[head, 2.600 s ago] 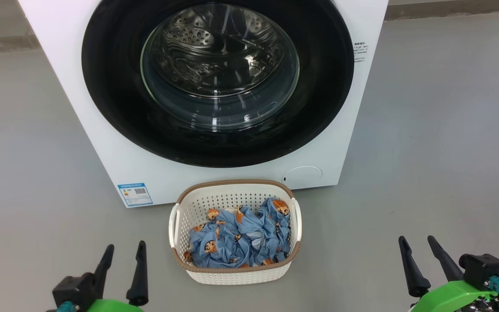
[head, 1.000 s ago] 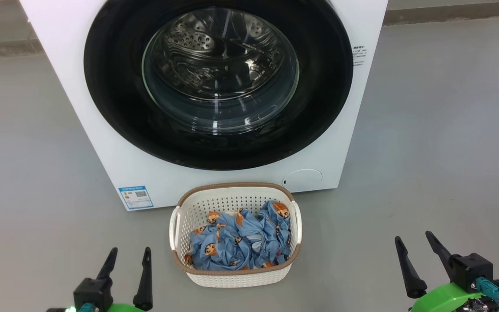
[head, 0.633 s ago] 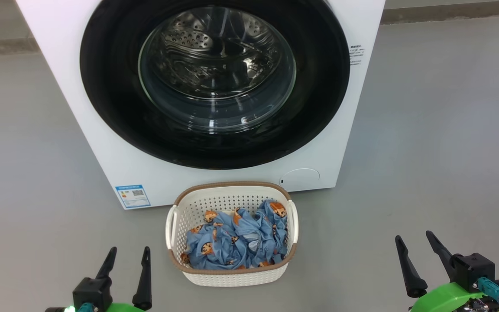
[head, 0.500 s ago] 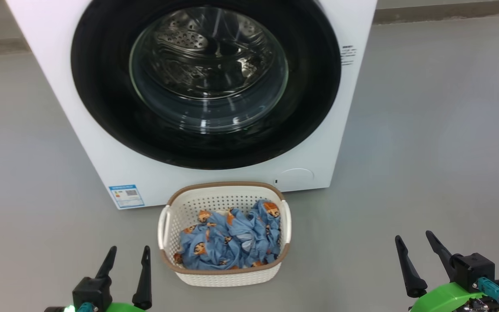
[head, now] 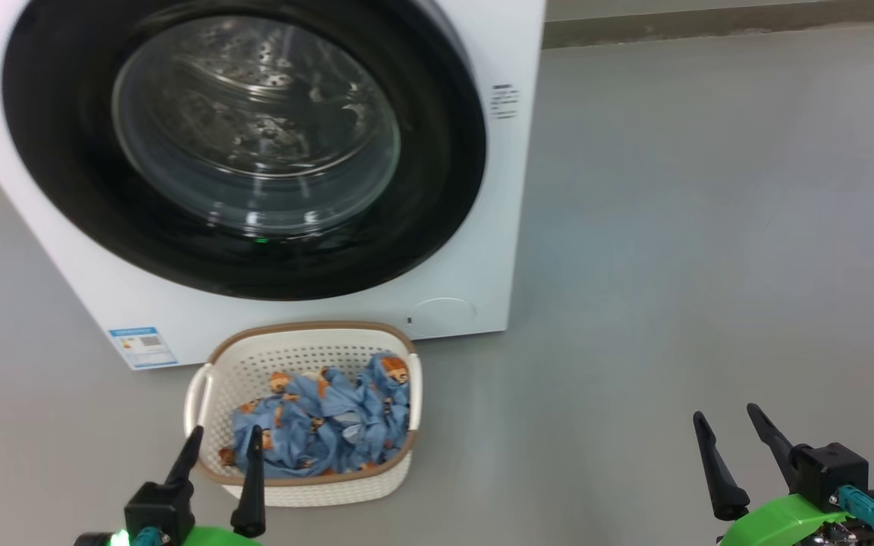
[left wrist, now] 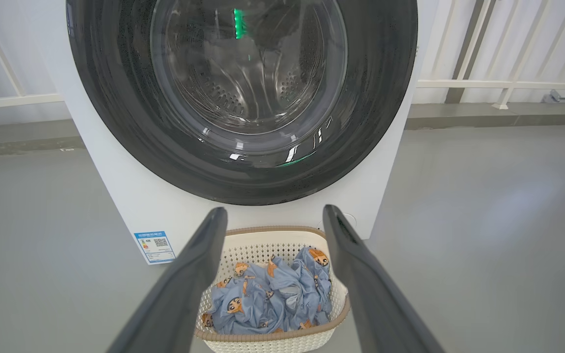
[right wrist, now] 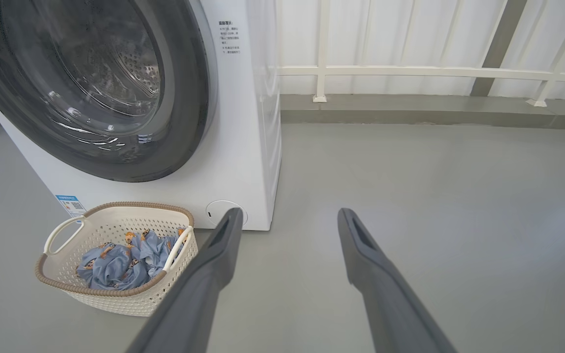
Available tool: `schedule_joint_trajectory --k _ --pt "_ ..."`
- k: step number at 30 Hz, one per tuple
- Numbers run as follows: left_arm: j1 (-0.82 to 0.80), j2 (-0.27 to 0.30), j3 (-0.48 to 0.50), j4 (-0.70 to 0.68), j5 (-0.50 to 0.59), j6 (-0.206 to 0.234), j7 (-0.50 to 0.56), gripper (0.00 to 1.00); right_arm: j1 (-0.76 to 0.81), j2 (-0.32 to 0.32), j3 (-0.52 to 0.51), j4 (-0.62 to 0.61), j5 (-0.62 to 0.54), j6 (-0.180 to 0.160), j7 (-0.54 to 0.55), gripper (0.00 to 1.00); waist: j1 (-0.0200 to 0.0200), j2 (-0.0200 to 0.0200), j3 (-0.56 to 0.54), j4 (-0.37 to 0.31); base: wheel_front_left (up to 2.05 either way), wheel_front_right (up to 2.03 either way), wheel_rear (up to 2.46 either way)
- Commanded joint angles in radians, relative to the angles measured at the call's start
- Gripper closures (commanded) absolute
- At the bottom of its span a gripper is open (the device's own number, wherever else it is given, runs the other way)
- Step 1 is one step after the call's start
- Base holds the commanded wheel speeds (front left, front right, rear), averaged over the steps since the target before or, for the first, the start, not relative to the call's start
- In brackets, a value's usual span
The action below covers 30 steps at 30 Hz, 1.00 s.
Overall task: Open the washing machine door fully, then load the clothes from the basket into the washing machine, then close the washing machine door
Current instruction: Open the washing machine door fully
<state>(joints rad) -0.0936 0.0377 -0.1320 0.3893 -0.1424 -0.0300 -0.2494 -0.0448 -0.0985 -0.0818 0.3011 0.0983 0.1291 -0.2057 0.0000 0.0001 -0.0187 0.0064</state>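
The white washing machine stands on the grey floor, its round black-ringed glass door shut flat against the front. In front of it sits the cream basket holding the light blue printed clothes. My left gripper hangs open at the basket's near left corner, nothing between its fingers. My right gripper is open over bare floor, well right of the basket. The left wrist view looks straight at the door, the basket and the clothes. From the right wrist the machine and the basket sit at the left.
Grey floor stretches to the right of the machine. A white railing and a low kerb run along the back wall. A blue label and a round white flap mark the machine's lower front.
The head camera has turned to the right, so machine and basket have slid left in the picture. Both grippers keep their places, still open. The door stays shut.
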Motion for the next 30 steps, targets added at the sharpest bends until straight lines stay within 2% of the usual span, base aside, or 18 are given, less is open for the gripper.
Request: schedule_joint_trajectory --k 1,12,30 --pt "-0.05 0.016 0.036 -0.035 0.003 0.003 -0.012 0.0 -0.036 -0.012 0.018 -0.024 0.003 0.002 -0.015 0.0 0.0 -0.0001 0.0 0.0 1.14 1.14 -2.28" --pt "-0.042 0.017 0.031 -0.042 0.017 -0.003 -0.012 0.0 -0.039 -0.009 0.016 -0.02 0.005 0.002 -0.019 0.0 0.0 -0.0001 -0.003 -0.002 0.67 0.67 -1.34" --pt "-0.037 0.018 0.037 -0.032 0.018 -0.003 -0.012 0.0 -0.034 -0.005 0.014 -0.019 0.006 0.002 -0.024 0.0 0.0 -0.0001 -0.014 -0.003 0.02 0.02 -0.04"
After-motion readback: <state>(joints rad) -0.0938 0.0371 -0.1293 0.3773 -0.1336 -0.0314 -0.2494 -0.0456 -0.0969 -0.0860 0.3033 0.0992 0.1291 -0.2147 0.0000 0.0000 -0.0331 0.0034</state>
